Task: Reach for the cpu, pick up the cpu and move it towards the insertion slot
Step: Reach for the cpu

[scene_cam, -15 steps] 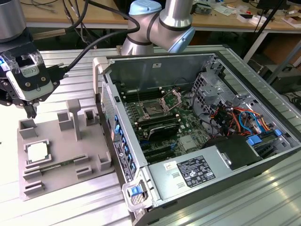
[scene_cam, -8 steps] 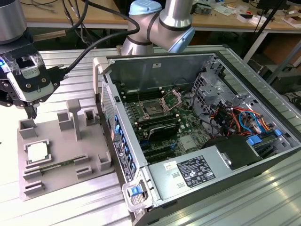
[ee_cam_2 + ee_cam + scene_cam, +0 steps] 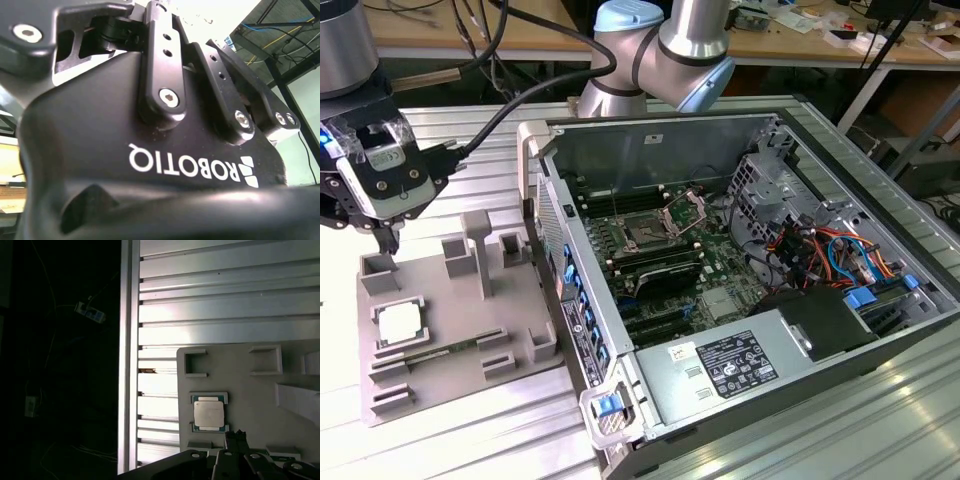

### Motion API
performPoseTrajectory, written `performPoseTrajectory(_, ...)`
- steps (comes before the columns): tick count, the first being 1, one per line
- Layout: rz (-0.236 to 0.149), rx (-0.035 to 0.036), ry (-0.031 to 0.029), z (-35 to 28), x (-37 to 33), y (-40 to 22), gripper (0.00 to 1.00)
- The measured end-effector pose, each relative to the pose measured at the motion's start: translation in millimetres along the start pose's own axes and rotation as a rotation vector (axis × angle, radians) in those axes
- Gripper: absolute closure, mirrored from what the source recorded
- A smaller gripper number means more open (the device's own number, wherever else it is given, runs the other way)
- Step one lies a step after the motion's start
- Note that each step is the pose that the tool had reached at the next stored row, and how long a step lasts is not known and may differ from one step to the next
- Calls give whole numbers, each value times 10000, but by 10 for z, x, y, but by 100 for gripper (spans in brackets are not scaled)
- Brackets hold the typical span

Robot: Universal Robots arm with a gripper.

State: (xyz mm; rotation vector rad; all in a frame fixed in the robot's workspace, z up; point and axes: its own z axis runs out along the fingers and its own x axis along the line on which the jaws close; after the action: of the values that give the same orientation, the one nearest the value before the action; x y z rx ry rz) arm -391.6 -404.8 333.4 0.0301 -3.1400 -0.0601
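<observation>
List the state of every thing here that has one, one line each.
cpu: flat in the tray, silvery top up, not gripped.
slot: metal frame swung up, open.
gripper: above the tray, apart from the cpu.
case: side panel off, inside exposed.

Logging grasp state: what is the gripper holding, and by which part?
Nothing. The cpu lies flat in the grey tray; the gripper hangs above the tray, apart from the cpu.
</observation>
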Motion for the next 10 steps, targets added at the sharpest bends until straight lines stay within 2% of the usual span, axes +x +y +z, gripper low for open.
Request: performPoseTrajectory(10, 0, 0, 0, 24, 0, -1, 89)
